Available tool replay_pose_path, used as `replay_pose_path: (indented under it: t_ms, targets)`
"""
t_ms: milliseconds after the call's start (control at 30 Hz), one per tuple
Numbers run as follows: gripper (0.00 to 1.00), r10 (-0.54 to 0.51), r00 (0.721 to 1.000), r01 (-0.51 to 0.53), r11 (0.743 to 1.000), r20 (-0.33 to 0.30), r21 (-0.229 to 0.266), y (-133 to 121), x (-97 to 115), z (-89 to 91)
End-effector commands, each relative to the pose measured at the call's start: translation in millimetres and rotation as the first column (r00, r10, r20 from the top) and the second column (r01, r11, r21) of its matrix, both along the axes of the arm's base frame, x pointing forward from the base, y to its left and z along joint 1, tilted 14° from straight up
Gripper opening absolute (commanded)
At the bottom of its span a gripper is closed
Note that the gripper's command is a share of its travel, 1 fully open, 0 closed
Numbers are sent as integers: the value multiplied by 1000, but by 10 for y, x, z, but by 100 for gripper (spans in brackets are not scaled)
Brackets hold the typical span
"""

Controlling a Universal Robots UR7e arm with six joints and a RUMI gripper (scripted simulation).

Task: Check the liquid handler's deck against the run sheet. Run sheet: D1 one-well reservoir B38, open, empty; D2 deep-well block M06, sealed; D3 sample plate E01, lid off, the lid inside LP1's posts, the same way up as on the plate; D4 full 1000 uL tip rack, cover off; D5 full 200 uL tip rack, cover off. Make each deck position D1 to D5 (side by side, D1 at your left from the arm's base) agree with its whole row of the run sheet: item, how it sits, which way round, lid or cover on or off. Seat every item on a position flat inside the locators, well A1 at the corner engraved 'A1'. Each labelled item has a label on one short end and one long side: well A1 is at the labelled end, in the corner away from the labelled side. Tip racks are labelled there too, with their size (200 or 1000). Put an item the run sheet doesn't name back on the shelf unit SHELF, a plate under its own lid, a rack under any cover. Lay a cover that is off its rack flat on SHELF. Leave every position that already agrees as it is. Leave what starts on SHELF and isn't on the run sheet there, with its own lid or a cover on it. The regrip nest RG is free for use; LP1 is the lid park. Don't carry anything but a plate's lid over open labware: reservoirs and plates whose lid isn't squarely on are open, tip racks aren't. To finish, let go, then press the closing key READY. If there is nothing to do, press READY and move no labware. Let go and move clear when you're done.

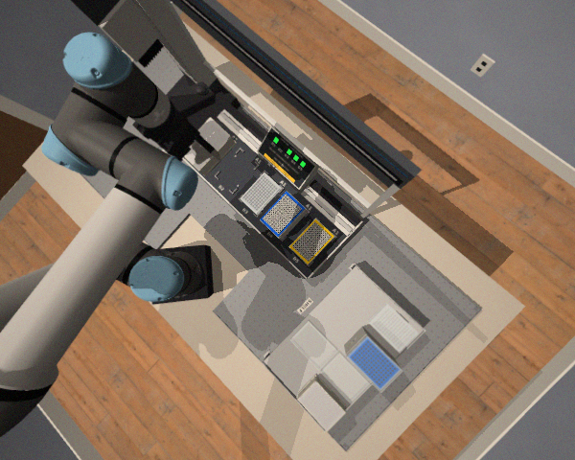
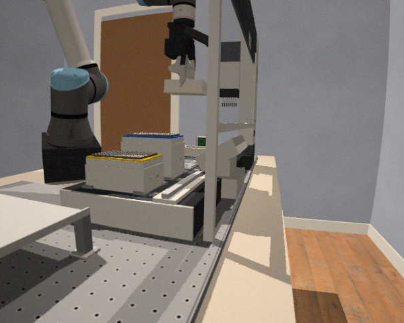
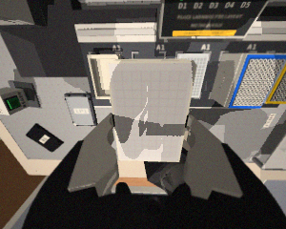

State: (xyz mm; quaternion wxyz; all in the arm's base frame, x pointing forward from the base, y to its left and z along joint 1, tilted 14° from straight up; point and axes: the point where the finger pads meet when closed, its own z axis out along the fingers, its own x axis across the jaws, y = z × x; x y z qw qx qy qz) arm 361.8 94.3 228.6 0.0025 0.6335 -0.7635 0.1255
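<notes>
Going left to right in the wrist view: a small green-lit key (image 3: 11, 102) sits at the far left edge of the bench. Beside it lie a dark flat pad (image 3: 44, 138) bearing a white label and a pale grey nest (image 3: 79, 109). Next comes an open cream tray (image 3: 98, 72) in the first deck position, partly covered by the held item.

The gripper (image 3: 150, 143) hangs above the deck, its fingers pinching a pale grey block (image 3: 150, 112) by its long sides. In the exterior view the same block (image 2: 184, 87) is carried level, well above the deck, next to the frame post (image 2: 213, 104).

To the right of the block stands a white well plate (image 3: 199, 73), lid off. Further right are a blue-edged tip rack (image 3: 257, 81) and, at the frame edge, a yellow-edged tip rack (image 3: 283, 81), both uncovered.

In the top view, the shelf (image 1: 342, 297) at lower right carries several pale items and one blue rack (image 1: 374, 362).
</notes>
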Motion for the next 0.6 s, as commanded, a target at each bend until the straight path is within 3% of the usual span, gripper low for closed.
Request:
replay_pose_path:
  t_ms: [0,567]
  targets:
    - [0,0,1000,0,1000,1,0,14,-8,72]
    - [0,0,1000,0,1000,1,0,22,-14,109]
